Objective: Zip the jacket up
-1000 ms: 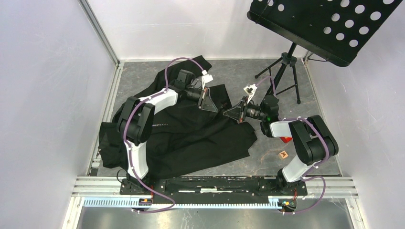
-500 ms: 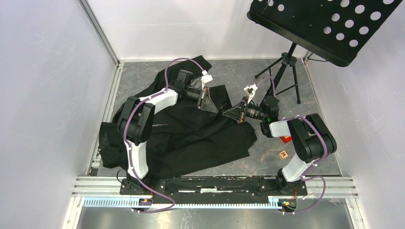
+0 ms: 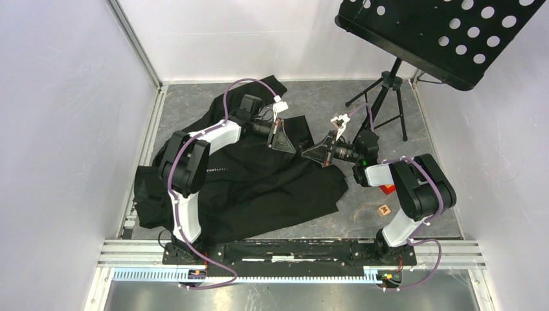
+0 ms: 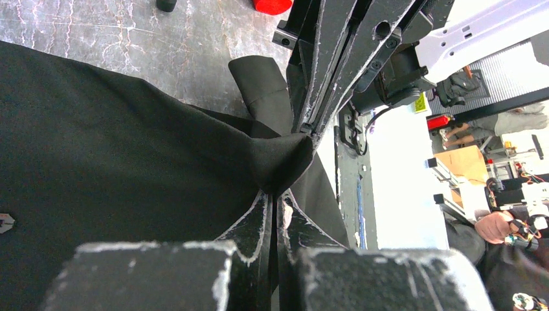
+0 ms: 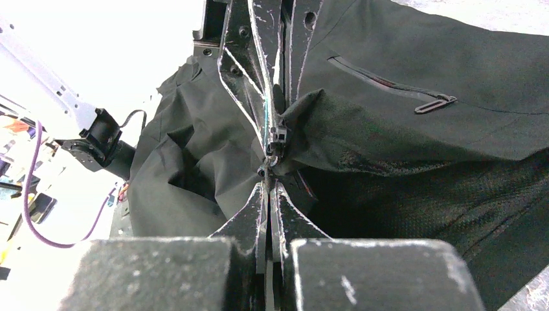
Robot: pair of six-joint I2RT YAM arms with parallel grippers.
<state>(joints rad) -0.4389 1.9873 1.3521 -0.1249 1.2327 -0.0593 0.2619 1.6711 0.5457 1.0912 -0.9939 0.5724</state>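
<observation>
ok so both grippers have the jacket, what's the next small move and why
Probably nudge the right gripper toward the left gripper to seat the zipper ends: both are shut on the large black fabric jacket, tip to tip, a small zipper part between them.

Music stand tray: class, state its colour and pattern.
The tray is black with round holes; top external view shows it best.

Both arms are stretched toward the desk's middle. The left gripper [image 3: 289, 144] and right gripper [image 3: 309, 154] are held nearly tip to tip, each pinched tight on the jacket [image 3: 259, 188].
</observation>
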